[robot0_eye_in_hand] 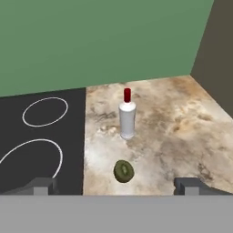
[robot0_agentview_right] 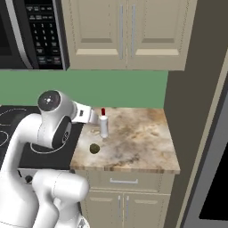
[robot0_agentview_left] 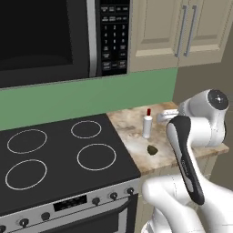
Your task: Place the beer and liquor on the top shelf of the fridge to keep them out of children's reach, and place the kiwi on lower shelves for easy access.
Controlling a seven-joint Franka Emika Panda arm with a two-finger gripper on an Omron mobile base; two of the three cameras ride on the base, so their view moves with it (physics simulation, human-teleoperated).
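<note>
The liquor was a pale whitish bottle under a red cap, and the kiwi a dull olive-brown with a greener face. The counter showed mottled beige and brown stone. The stovetop was black, ringed with thin white burner circles, above a grey panel with dark knobs. The backsplash was plain green, the cabinets beige with grey handles, and the microwave black with a silver strip and white-lettered keys.

Kitchen: stove, microwave, beige cabinets, marble counter
</note>
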